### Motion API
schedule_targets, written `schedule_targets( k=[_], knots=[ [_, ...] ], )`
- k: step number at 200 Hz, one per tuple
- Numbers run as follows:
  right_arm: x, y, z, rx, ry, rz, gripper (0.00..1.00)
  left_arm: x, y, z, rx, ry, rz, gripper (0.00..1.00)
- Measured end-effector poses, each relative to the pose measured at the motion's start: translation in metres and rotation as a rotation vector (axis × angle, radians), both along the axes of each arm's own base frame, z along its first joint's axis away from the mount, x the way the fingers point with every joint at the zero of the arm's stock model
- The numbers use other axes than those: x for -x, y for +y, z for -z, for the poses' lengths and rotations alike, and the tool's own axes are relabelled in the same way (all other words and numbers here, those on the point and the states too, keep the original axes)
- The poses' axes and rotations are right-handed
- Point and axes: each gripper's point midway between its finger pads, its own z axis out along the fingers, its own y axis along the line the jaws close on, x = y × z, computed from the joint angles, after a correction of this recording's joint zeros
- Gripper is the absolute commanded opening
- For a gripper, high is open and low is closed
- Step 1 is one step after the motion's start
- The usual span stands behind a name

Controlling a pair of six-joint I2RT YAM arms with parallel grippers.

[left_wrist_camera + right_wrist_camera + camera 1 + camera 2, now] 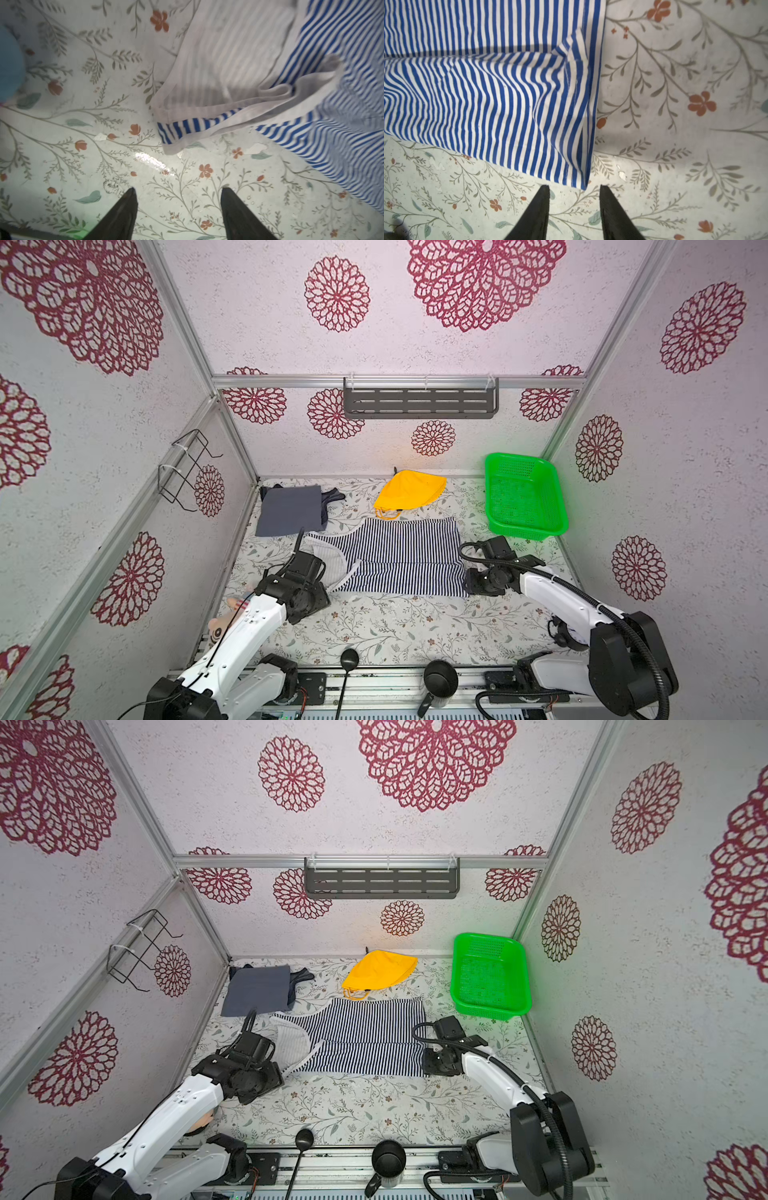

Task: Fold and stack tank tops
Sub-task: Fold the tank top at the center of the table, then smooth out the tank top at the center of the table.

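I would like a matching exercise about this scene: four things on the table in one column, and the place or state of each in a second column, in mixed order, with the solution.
Things:
1. grey tank top
2. striped tank top
3. yellow hat
4. green basket

Places and states:
A. far right corner
B. in the middle, partly folded
C. far left corner, folded into a rectangle
D. by the back wall, between the corners

Pairs: 1-C, 2-B, 3-D, 4-A.
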Motion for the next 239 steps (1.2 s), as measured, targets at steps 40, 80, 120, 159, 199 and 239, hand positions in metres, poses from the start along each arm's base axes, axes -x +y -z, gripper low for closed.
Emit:
schedule_targets(
  k=[40,80,120,159,199,239],
  knots=[
    [0.004,0.006,0.002,-0.023,0.011,-0.001,0.42,-0.004,0.001,0.02,0.016,-0.016,-0.058,0.63],
    [0.003,0.008,0.005,-0.034,0.008,-0.001,0.42,-0.026,0.001,0.029,0.013,-0.04,-0.074,0.48],
    [0.006,0.007,0.014,-0.025,0.029,0.001,0.4,-0.037,0.005,0.041,-0.004,-0.024,-0.066,0.13],
    [0.002,0.007,0.023,-0.013,0.045,0.016,0.18,-0.055,0.005,0.024,0.0,-0.073,-0.045,0.0],
    [0.0,0.004,0.033,0.013,0.058,0.02,0.0,-0.066,0.012,0.0,0.01,-0.151,-0.061,0.0],
    [-0.001,-0.005,0.037,0.071,0.066,0.032,0.0,-0.069,0.037,-0.008,0.017,-0.176,-0.148,0.0]
  ],
)
